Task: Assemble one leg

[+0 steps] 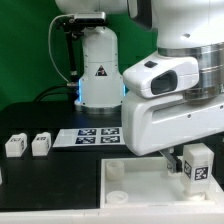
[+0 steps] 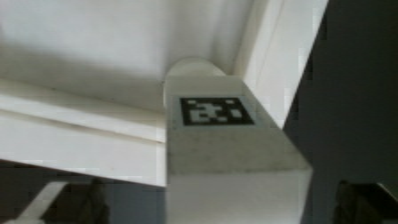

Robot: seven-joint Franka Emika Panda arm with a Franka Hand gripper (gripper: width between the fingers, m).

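My gripper [image 1: 188, 158] is open around a leg [image 1: 197, 165], a small white block with a black-and-white tag facing the camera. The leg stands upright by itself on the right part of the large white square panel [image 1: 130, 185]. In the wrist view the leg [image 2: 231, 160] fills the middle between my dark fingers [image 2: 50, 205], with the gripper [image 2: 222, 212] open around it and its far end against the panel's edge [image 2: 89, 80].
Two more loose legs [image 1: 14, 145] [image 1: 41, 144] lie on the black table at the exterior view's left. The marker board [image 1: 95, 136] lies behind the panel. The arm's base [image 1: 98, 70] stands at the back.
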